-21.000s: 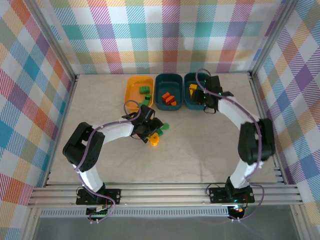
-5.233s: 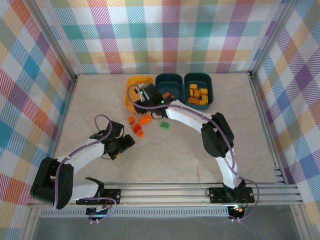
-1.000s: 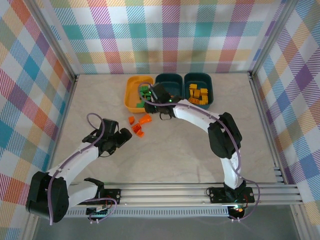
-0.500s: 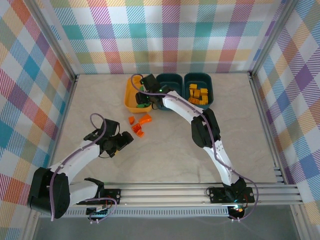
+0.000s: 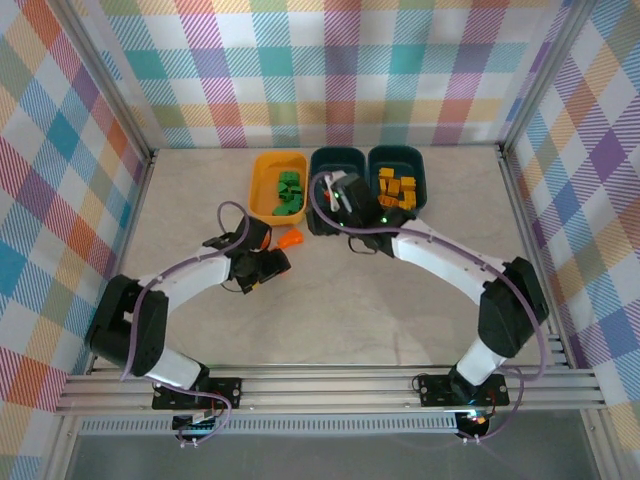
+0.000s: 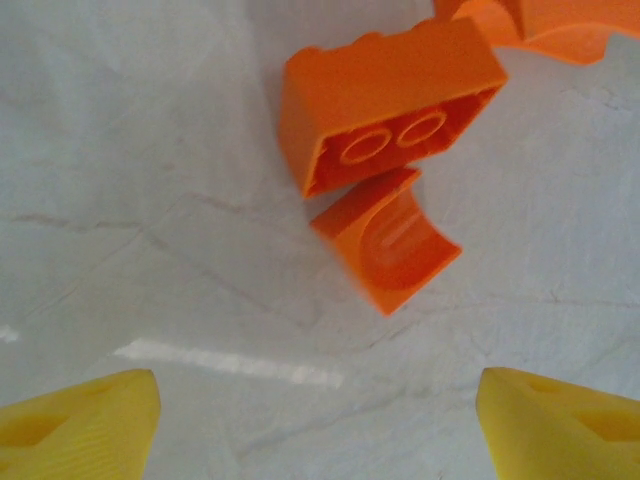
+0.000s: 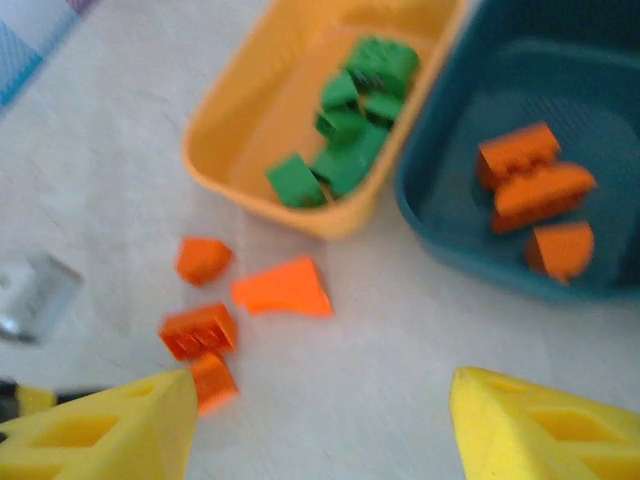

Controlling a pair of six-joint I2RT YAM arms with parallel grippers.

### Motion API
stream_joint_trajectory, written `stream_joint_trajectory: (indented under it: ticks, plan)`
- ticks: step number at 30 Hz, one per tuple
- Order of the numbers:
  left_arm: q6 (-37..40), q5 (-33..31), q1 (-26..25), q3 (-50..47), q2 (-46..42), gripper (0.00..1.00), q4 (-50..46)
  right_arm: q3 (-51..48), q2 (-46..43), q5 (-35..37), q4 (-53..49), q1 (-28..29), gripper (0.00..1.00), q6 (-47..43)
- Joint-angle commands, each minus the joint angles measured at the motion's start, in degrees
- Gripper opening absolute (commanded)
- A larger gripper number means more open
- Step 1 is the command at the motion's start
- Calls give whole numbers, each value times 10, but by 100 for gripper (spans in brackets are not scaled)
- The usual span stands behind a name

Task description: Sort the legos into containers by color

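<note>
Though apart, orange legos before left fingers

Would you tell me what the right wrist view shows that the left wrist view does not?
Right wrist view: the yellow-orange tub holding green legos, and a teal tub holding orange legos. Left wrist view: the hollow underside of an orange brick, a curved orange piece beside it. Both: loose orange legos on the table.
</note>
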Motion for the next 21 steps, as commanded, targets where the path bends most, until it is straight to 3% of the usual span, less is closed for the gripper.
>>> stream_joint_trajectory:
  ticks: [1, 7, 13, 21]
  plan:
    - [-21, -23, -4, 25, 33, 82, 9, -81, -29, 33, 0, -2, 68, 12]
    - [-103, -9, -6, 31, 74, 78, 57, -195, -74, 56, 26, -2, 67, 5]
    - [-138, -46, -13, 72, 112, 74, 30, -252, -72, 78, 100, -1, 65, 23]
    - [-164, -50, -20, 104, 175, 53, 28, -259, -62, 85, 117, -2, 66, 28]
